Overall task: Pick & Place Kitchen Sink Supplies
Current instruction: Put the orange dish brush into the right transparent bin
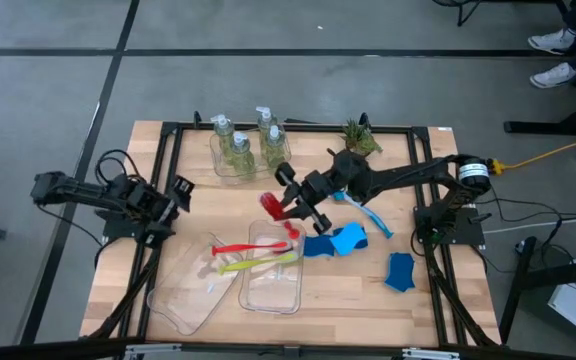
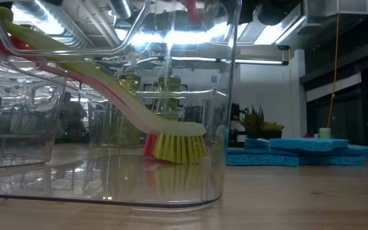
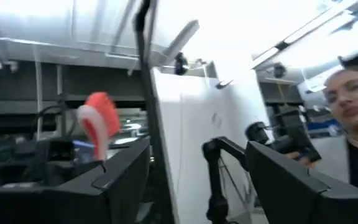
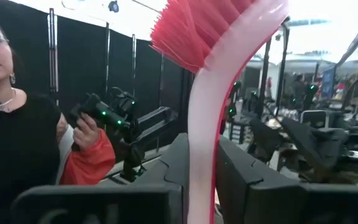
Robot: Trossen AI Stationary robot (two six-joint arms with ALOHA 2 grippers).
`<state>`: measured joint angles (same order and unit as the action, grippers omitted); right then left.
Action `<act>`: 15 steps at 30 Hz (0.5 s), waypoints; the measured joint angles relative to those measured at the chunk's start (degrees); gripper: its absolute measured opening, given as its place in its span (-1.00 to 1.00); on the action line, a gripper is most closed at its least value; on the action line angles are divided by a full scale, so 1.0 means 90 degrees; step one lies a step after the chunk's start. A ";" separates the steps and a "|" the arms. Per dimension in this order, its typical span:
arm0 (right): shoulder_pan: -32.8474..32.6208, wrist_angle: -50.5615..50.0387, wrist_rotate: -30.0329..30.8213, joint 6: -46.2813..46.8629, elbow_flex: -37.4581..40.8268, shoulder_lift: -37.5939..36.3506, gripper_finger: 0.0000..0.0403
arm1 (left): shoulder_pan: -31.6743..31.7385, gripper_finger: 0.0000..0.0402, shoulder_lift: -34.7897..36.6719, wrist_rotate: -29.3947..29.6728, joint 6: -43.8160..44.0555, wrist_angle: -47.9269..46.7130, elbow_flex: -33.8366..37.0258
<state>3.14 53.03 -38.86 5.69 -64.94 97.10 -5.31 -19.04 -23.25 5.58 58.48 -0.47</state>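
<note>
Red brush [image 4: 213,93] fills the right claw's [image 1: 295,208] clenched grip — left claw [image 1: 173,197], open and empty, moves in toward it.

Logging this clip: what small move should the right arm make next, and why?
Probably hold the red brush steady for the left pincer to take: the right pincer holds it aloft, and the open left one is moving in toward it.

Sits at the far edge of the wooden surface [image 1: 368,300]: a small green potted plant [image 1: 360,137]. Lie near the front: two clear plastic trays [image 1: 273,285], side by side. Stands beyond, in black: a person [image 4: 17,143], holding a dark controller [image 4: 101,112].
</note>
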 joint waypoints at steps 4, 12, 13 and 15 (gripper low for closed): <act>-0.0002 -0.0226 -0.0040 -0.0082 -0.0137 -0.0005 -0.72 | -0.0215 0.30 -0.0314 0.1726 0.0233 -0.0482 -0.0088; 0.0057 -0.0057 -0.0039 -0.0317 -0.0142 -0.0015 -0.74 | -0.0369 0.30 -0.2077 0.2791 0.0115 -0.1847 -0.1576; 0.0058 -0.0025 -0.0038 -0.0357 -0.0144 -0.0015 -0.74 | -0.0370 0.30 -0.2349 0.2792 0.0006 -0.1926 -0.1773; 0.0063 0.0098 -0.0061 -0.0378 -0.0144 -0.0015 -0.74 | -0.0370 0.30 -0.2900 0.2800 -0.0091 -0.2035 -0.2088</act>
<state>3.70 53.92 -39.41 2.29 -66.24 96.97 -8.64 -45.14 1.95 4.76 40.17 -19.26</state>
